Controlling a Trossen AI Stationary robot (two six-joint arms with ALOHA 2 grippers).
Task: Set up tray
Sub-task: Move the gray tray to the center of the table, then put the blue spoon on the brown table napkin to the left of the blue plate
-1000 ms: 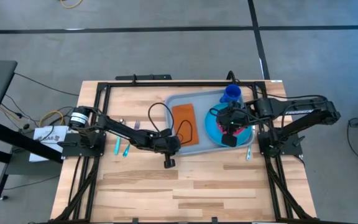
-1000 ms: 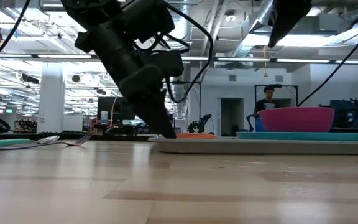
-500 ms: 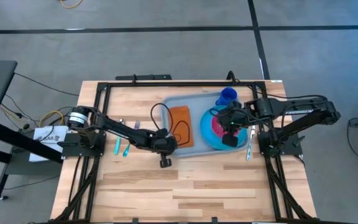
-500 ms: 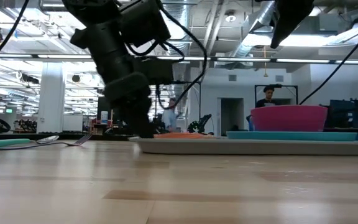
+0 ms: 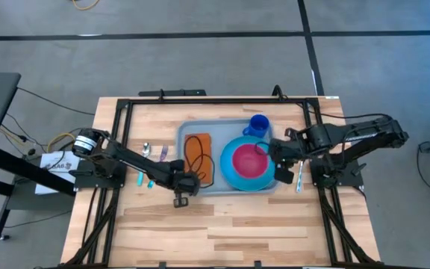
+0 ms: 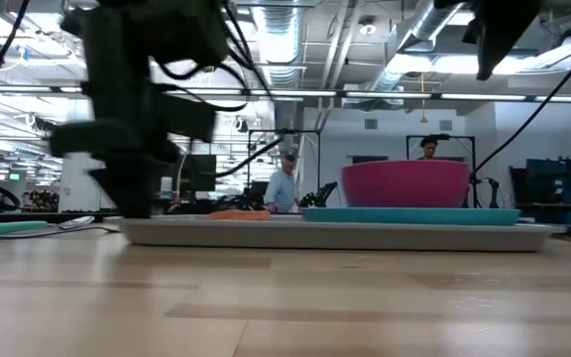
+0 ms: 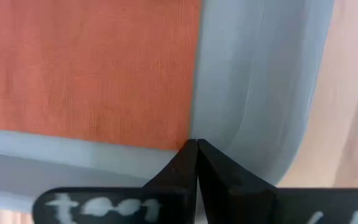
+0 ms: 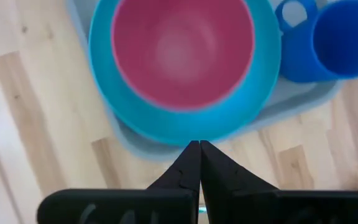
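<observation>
Two tools working | left tool (image 5: 179, 196) pinching tray (image 5: 190, 173) corner, right tool (image 5: 281, 173) raised above opposite rim | tray sitting mid-tabletop (image 5: 222, 224) | step: positioning | next: releasing the corner, I'm guessing

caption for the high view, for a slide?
The left hand grips one side of the loaded tray.

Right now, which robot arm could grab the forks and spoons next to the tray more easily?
Probably the left. The cutlery lies left of the tray, close beside the left arm, whose gripper is at the tray's near left corner. The right gripper is across the tray, past the plate.
</observation>
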